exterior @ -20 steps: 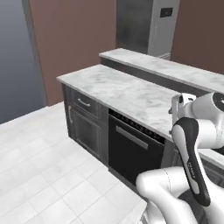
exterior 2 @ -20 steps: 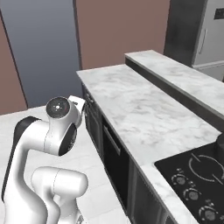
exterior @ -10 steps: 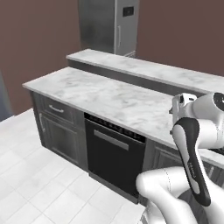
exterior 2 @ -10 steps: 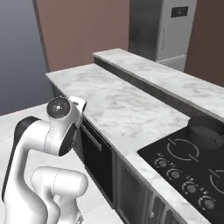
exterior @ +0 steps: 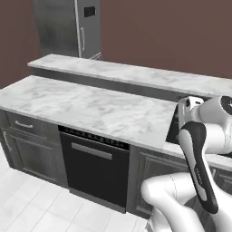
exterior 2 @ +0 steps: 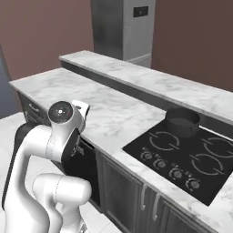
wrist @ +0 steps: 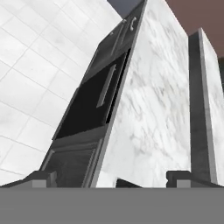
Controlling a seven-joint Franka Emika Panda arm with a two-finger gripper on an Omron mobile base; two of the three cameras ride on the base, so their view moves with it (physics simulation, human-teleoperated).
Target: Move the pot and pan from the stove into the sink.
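One flat black glass stove (exterior 2: 186, 157) with white circular burner rings is set into the white marble counter (exterior 2: 109, 113) at the right of the right base view; three rings are visible on it, together with a row of four round knobs (exterior 2: 169, 172) along its front edge. One dark grey cylindrical pot (exterior 2: 182, 121) with straight sides stands upright on the rear left burner ring, just in front of the raised marble ledge (exterior 2: 150, 82) that runs along the back of the counter. In the left base view, a dark corner of the stove (exterior: 173, 129) shows beside the arm. One black dishwasher front (exterior: 96, 167) with a single horizontal bar handle sits below the counter, with dark grey cabinet fronts (exterior: 27, 147) on both sides of it. One tall stainless-steel refrigerator (exterior 2: 123, 27) stands behind the ledge against the brown wall. The floor is covered in white tiles (wrist: 30, 70). The two-finger gripper (wrist: 114, 178) is released: in the hand view its two dark fingertips (wrist: 41, 178) stand far apart at the bottom edge with nothing between them, directed along the counter edge and the dishwasher front. The gripper is well apart from the pot and the stove.
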